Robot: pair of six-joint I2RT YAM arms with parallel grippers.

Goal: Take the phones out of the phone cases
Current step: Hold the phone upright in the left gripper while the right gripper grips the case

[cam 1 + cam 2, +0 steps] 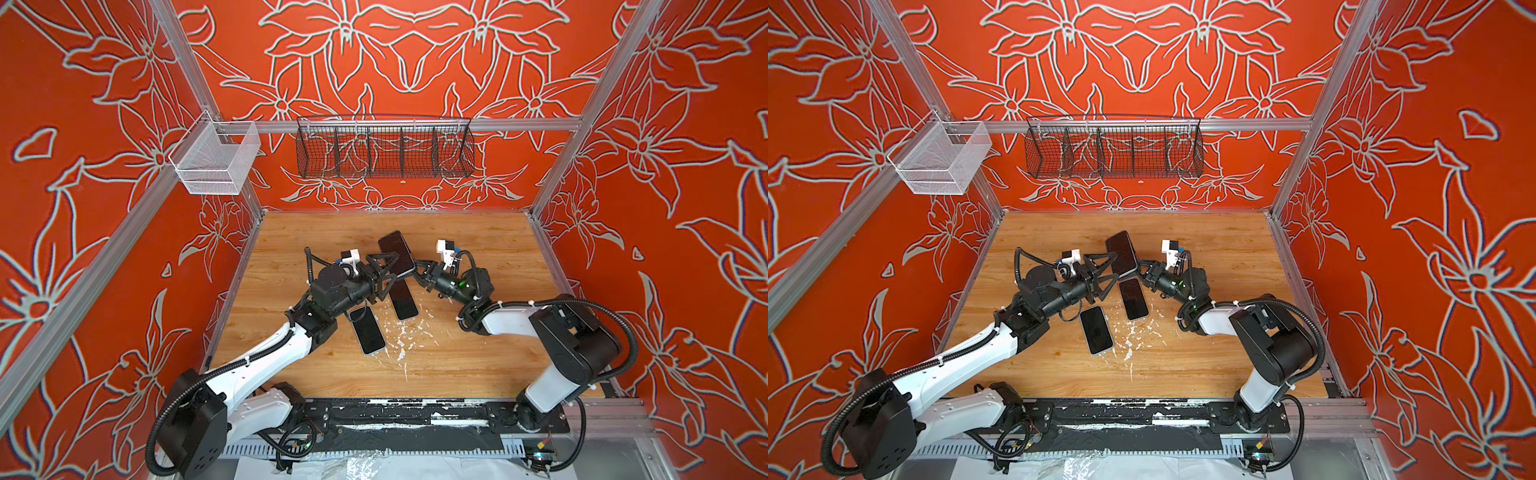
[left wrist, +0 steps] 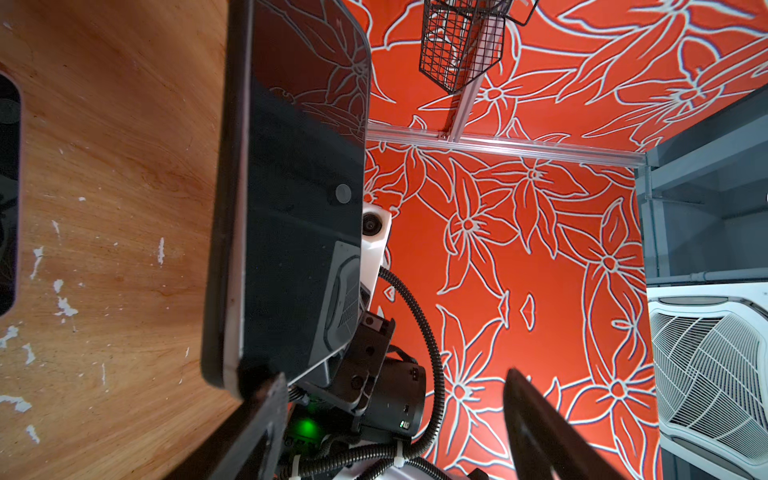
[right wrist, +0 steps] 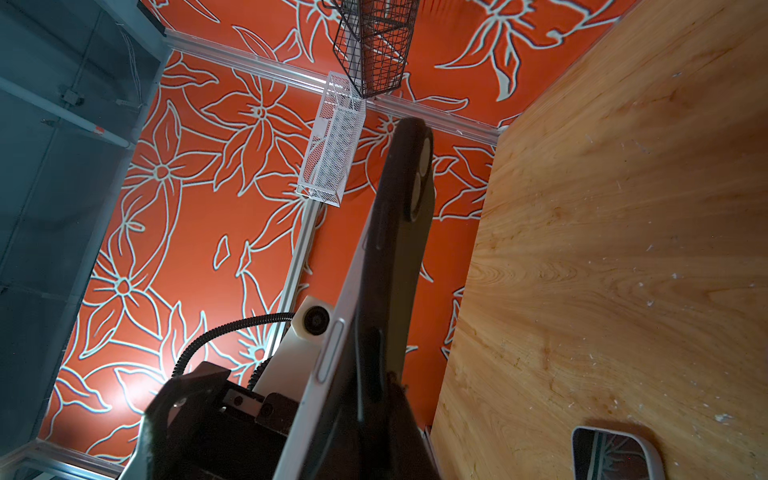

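The phone [image 1: 397,251] [image 1: 1122,253] sits in its dark phone case [image 3: 399,249] and is held in the air above the middle of the wooden table [image 1: 478,249], tilted, screen up toward the top cameras. In the left wrist view the glossy screen [image 2: 299,166] mirrors the flowered wall, and the case rim runs along the edge on the table's side. In the right wrist view a silver side rail with a long button shows beside the case's back, and two round lenses sit at the end pointing away from the table's front edge.

The right gripper [image 1: 417,270] [image 1: 1140,266] has its jaws pressed nearly together on the end of the phone nearest the table's front edge. Whether they pinch phone and case together or only the case cannot be told.

The left gripper [image 1: 388,272] [image 1: 1111,270] [image 2: 395,374] stands wide and grips nothing. One of its fingers [image 2: 266,411] meets a corner of the held phone, and the other hangs free.

Two more phones lie flat on the table. A dark one [image 1: 403,301] sits under the held phone, and a light-rimmed one [image 1: 368,330] lies closer to the table's front edge. White flecks [image 1: 401,338] dot the table just beside them.
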